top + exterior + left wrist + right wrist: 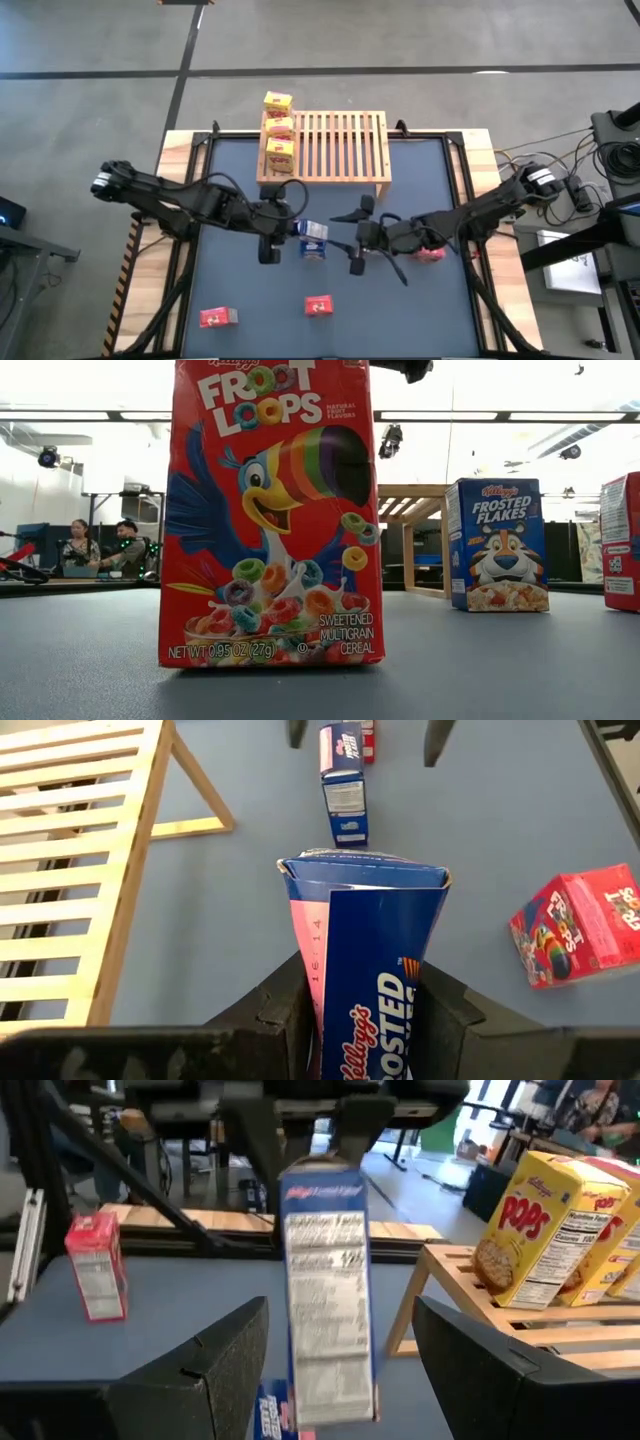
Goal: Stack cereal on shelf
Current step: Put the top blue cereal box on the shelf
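Left pincer [283, 215] gripping a blue box [372, 970] mid-frame, above the tabletop [400, 290]; right pincer [357, 236] gaping open beside it.

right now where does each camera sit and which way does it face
High view: above the table, looking straight down; both arms show, the shelf at the far edge.
Low view: at tabletop height, looking level past a red box; only a dark arm part at the top.
Left wrist view: on the left arm, left end effector clamping a blue box.
Right wrist view: on the right arm, right end effector open, facing that blue box.
Shared: both wrist views show the held blue box.
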Robot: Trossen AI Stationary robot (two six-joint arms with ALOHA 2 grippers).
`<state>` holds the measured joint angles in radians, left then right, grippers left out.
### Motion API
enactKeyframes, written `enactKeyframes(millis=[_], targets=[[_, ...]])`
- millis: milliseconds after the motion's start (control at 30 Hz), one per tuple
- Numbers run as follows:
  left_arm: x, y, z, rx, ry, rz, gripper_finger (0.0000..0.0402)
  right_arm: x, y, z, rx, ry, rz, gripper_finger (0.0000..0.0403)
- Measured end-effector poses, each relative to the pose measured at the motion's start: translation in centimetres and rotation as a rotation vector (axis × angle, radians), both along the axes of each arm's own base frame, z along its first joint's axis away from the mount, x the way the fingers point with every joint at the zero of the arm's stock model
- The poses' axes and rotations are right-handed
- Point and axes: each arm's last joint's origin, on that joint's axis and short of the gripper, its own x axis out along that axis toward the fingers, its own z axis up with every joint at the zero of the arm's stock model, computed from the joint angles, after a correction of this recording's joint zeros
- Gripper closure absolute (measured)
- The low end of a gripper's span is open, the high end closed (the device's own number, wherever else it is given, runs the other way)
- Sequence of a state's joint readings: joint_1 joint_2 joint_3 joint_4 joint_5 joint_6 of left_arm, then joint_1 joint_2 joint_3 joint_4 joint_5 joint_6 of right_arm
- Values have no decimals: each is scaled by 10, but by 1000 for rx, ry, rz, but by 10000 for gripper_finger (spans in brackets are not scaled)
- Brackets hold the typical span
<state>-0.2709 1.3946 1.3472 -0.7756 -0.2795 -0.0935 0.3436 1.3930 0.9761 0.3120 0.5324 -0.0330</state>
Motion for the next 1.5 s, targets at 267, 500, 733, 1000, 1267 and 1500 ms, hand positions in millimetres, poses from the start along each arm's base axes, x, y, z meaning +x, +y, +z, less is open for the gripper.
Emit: enactKeyframes(millis=[267,500,733,1000,1267,1500], targets=[[1,0,2,-5,-22,-2,299,26,-13,-11,94,61,48,165],[0,0,3,-4,-32,-5,299,34,-22,-17,93,104,62,165],[0,0,3,-5,-32,-6,299,33,-24,-20,100,117,86,182],[1,0,3,-3,-29,-7,299,31,-24,-19,90,122,91,242],[0,0,3,-5,-26,-18,279,31,-25,-18,77,125,95,258],[-15,5,21,41,-24,4,206,29,-34,-14,52,119,81,256]])
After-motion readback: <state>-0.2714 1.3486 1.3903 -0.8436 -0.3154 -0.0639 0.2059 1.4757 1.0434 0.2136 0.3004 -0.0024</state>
